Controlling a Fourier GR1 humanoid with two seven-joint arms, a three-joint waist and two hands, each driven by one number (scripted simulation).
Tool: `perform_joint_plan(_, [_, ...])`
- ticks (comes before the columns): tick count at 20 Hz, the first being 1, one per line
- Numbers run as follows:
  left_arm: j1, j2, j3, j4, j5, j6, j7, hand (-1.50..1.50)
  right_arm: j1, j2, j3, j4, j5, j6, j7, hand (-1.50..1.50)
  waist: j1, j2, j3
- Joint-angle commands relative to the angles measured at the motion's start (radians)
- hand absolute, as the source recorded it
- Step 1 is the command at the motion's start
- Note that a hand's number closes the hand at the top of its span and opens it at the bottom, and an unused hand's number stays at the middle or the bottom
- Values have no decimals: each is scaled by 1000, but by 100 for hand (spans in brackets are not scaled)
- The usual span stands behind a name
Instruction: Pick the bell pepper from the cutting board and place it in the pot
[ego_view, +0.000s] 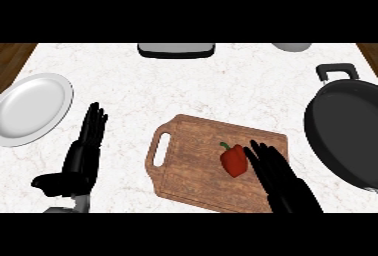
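The red bell pepper (234, 160) lies on the wooden cutting board (199, 150), toward its right side, and the right hand (277, 172) rests just beside it with fingers straight and open, seemingly touching the pepper's right flank, though the contact is hard to make out. The black pot (343, 135) stands at the right edge of the marble desk (207, 85), apart from the board. The left hand (83, 155) rests open left of the board, fingers up, near a white plate (33, 110).
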Motion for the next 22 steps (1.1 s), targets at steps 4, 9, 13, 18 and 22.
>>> perform_joint_plan(4, [44,-44,-20,-58,-75,14,31,0,-48,64,-32,105,-7,30,-29,-150,-2,-1,1])
perform_joint_plan(9, [31,-43,61,96,-14,-93,-94,0,-164,163,-24,223,58,30,-2,-150,0,0,0])
perform_joint_plan(13, [-9,-48,81,2,-50,-83,15,0,-165,134,-116,230,18,70,-56,-150,-3,0,1])
perform_joint_plan(18, [15,-73,69,-50,-93,-57,71,0,-137,207,-61,392,98,-81,-108,-150,-2,0,1])
perform_joint_plan(22, [-13,-82,110,-12,-85,-98,46,0,-182,231,-88,416,103,-43,-115,-150,-2,0,1])
